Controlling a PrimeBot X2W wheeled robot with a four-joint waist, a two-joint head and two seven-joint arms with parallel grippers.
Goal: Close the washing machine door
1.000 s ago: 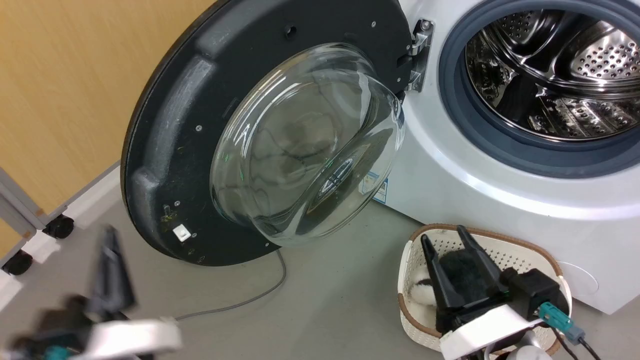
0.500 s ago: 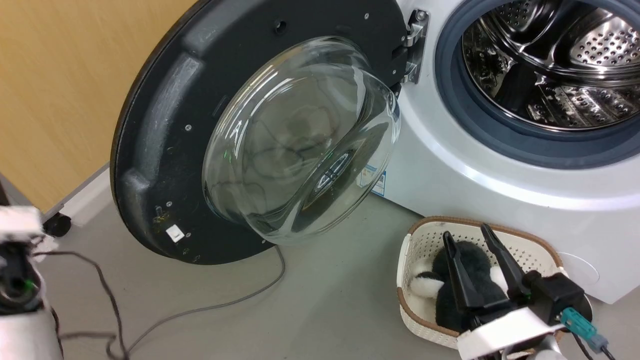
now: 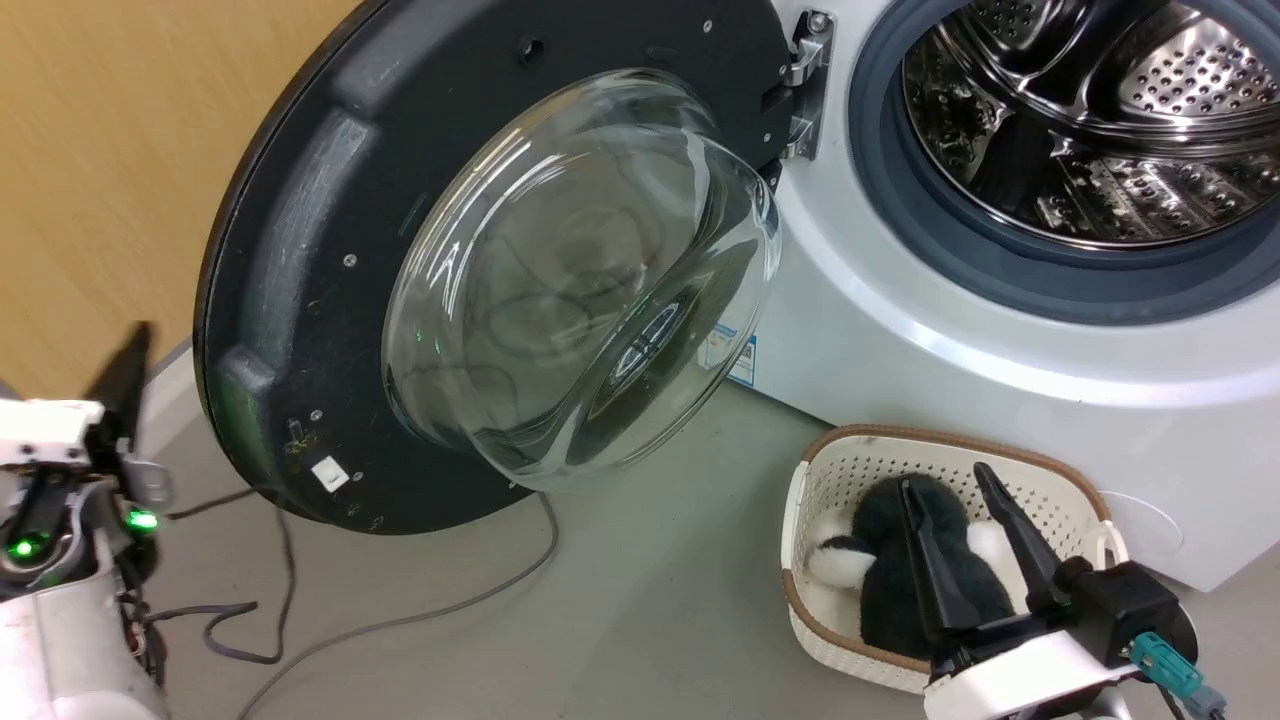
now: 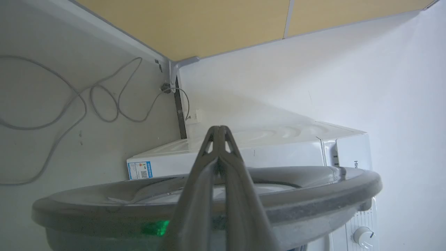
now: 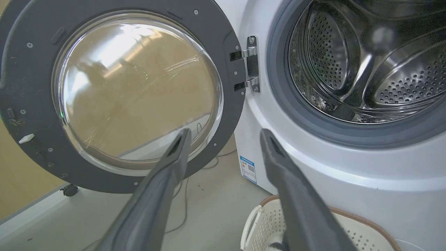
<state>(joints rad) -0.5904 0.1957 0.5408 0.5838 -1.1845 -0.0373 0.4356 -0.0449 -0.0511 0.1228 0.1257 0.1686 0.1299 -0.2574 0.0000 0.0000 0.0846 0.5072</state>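
One door [image 3: 300, 250] wide open, left of one washing machine [image 3: 900, 350].
Nearest, the right tool [image 3: 943, 478], fingers apart and empty, hangs over one basket [image 3: 800, 500]. The left tool [image 4: 218, 129], fingers pressed together, lies at the door's free edge on its outer side; contact cannot be told. The door hangs on one hinge [image 3: 805, 90]. It is likely rigid and fairly heavy, with a smooth, breakable glass bowl [image 3: 560, 280]. Best pushed at the rim, far from the hinge.
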